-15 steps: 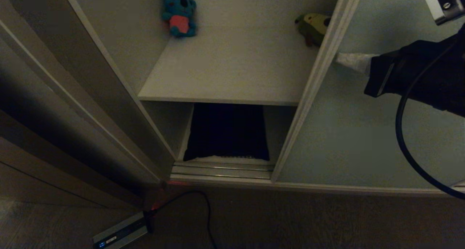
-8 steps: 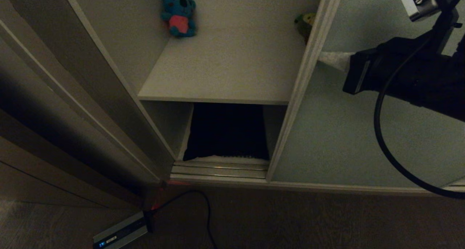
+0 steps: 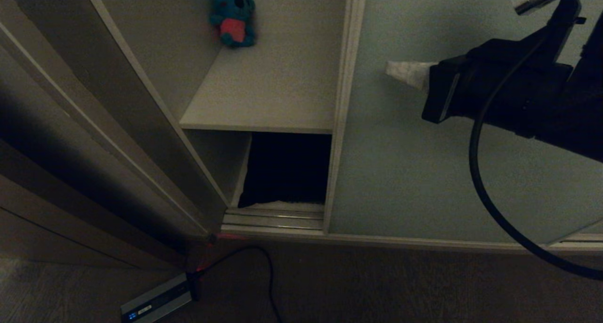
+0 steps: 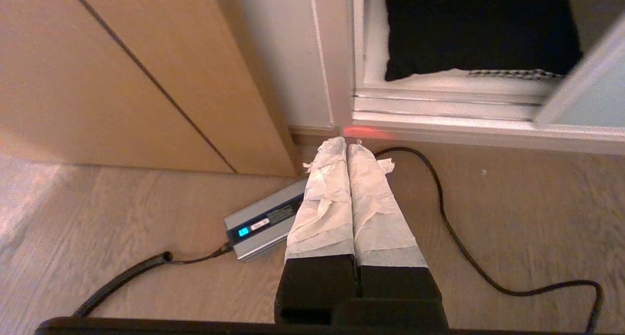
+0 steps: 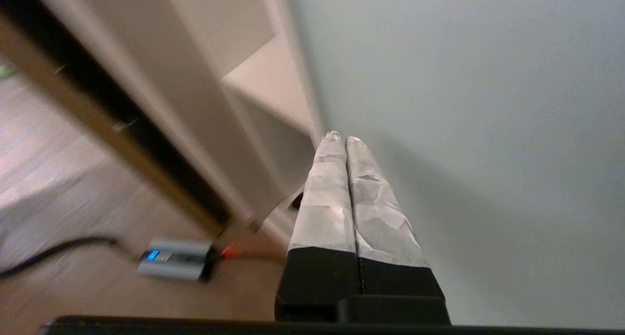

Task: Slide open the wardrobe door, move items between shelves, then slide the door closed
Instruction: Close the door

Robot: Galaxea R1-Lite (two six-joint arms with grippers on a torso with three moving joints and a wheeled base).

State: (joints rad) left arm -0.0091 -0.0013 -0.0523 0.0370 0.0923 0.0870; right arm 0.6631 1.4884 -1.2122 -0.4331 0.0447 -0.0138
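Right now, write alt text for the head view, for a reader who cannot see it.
The right gripper, jaws shut, rests against the pale grey-green sliding wardrobe door, which covers most of the opening. In the gap left are a white shelf with a blue plush toy and, below it, a black cushion.

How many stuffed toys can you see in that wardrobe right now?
1: a blue plush toy with a pink belly, at the back of the upper shelf. The sliding door covers the right side, so others may be hidden.
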